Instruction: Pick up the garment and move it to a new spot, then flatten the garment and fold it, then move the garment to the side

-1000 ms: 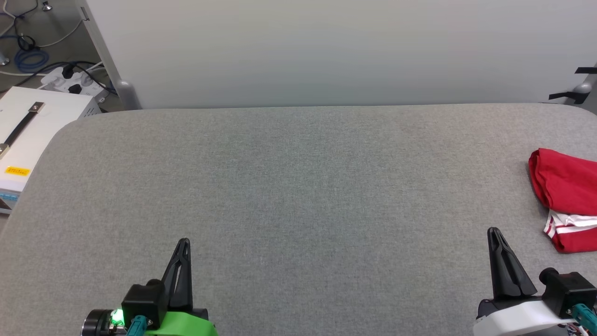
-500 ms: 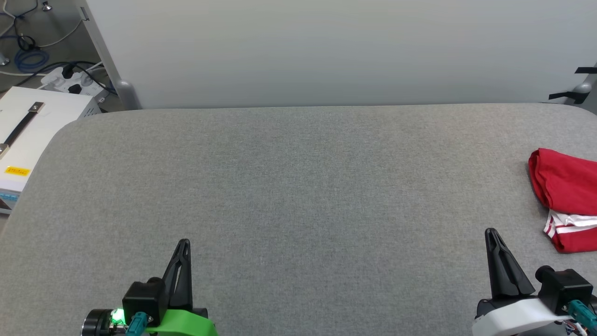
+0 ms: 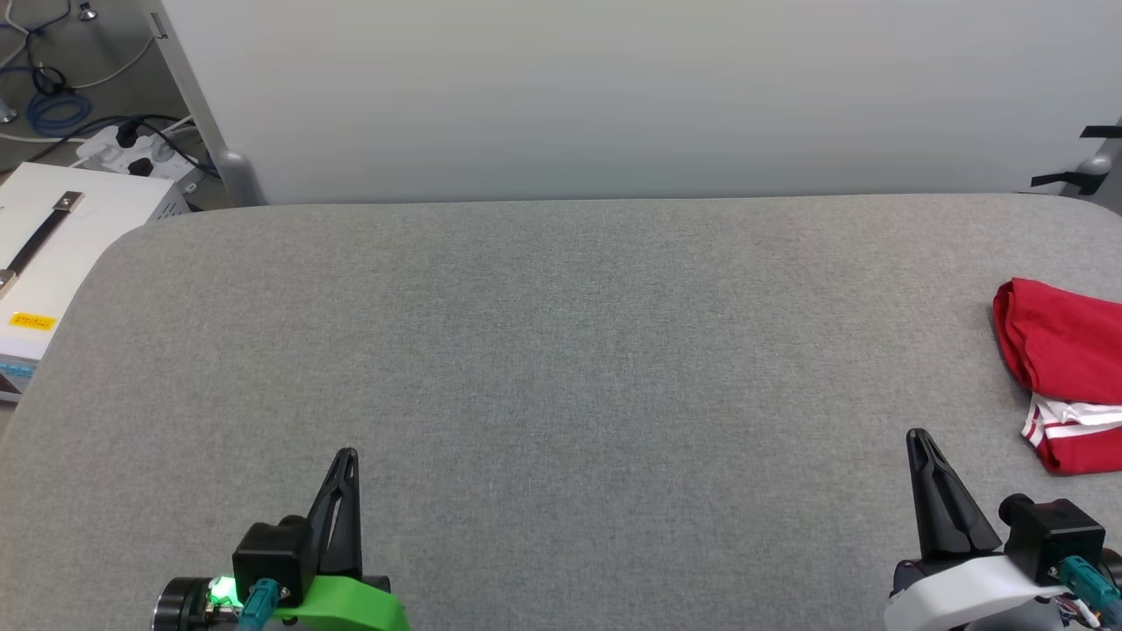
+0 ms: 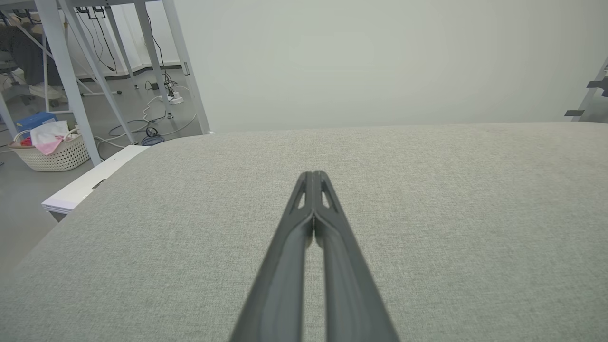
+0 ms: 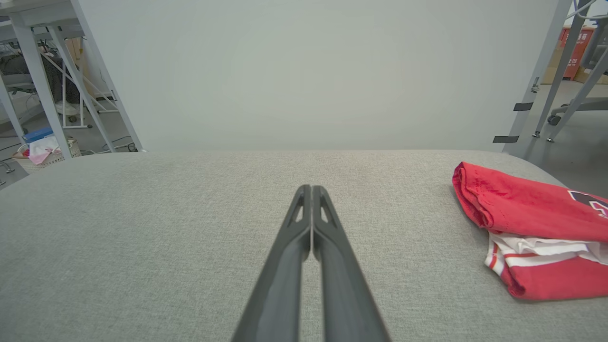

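The garment [image 3: 1065, 364], a red shirt with white sleeve and striped trim, lies folded in a bundle at the table's right edge, partly cut off by the head view's border. In the right wrist view the garment [image 5: 532, 223] sits to the right of the fingers, with a bit of black lettering showing. My right gripper [image 3: 917, 436] is shut and empty, held well above the table at the front right, to the left of the garment and apart from it. My left gripper [image 3: 347, 454] is shut and empty at the front left. Both pairs of fingers press together in the wrist views [image 4: 313, 175] [image 5: 311, 188].
The grey fabric table [image 3: 543, 350] spreads wide between the grippers. A pale wall panel [image 3: 614, 96] stands behind its far edge. Off the left side are a white case [image 3: 53, 254], cables and a power strip [image 3: 131, 153]. A laundry basket [image 4: 50, 149] stands on the floor.
My right gripper has drifted slightly left and down. The left gripper and the garment have stayed put.
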Controlling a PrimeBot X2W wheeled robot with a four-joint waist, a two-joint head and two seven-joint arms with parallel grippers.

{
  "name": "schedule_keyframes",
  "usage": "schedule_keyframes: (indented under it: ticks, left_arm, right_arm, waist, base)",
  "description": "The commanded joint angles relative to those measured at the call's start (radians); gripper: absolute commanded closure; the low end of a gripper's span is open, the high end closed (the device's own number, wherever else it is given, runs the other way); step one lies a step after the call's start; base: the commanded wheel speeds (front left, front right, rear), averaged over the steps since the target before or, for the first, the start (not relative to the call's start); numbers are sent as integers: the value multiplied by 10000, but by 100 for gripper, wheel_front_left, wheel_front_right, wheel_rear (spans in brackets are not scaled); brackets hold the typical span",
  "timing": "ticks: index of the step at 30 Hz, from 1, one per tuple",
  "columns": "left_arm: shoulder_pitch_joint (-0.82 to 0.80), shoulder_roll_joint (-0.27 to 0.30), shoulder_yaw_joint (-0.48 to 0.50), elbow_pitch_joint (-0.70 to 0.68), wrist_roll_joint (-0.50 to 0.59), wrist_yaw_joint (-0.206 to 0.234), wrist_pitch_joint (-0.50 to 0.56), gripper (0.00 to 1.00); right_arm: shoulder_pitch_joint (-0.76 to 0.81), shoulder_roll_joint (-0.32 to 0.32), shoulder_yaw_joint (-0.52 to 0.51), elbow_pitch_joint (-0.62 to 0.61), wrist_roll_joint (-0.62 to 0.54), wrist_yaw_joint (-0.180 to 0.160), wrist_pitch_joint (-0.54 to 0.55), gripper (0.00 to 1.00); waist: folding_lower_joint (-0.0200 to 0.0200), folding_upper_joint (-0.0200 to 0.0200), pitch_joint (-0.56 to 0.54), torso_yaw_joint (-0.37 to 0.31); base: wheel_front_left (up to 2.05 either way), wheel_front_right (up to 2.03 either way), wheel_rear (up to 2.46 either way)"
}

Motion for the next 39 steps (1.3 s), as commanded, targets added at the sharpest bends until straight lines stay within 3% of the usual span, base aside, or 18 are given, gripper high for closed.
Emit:
schedule_keyframes:
  ticks: [1,39]
  left_arm:
    - [-213,-28,44,-68,59,68,46,100]
    - [-535,-60,129,-239,212,165,810,100]
  right_arm:
    - [-192,38,7,-51,-116,-1,63,100]
    - [-508,98,39,-112,-653,-3,833,100]
  waist:
    - [1,0,0,0]
    - [1,0,7,-7]
  base:
    - [0,0,0]
    - [0,0,0]
